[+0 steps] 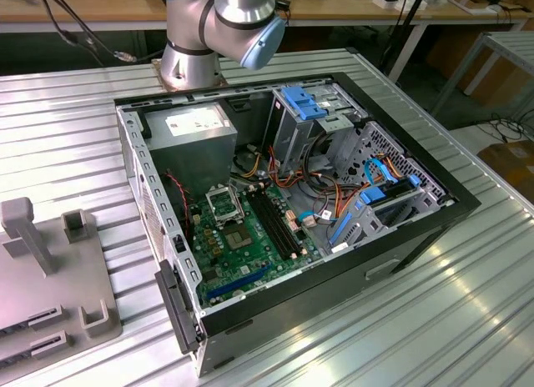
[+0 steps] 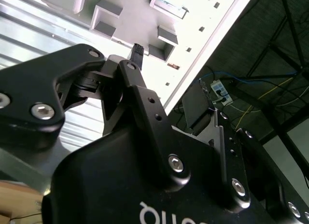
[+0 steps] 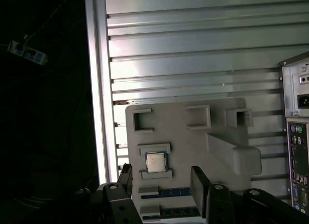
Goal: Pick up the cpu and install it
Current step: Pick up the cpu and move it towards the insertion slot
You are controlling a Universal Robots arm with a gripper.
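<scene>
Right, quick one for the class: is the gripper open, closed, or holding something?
Gripper: open, jaws apart and empty; the cpu sits in the grey tray.

Tray [image 1: 50, 291] cut off, socket [image 1: 224, 205] interior seemingly indistinct

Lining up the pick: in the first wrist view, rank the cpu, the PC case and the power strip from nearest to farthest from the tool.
1. cpu: in its tray pocket, right by the open tool.
2. PC case: on the table, beside the tray.
3. power strip: off the table, down in the dark beyond its edge.
</scene>
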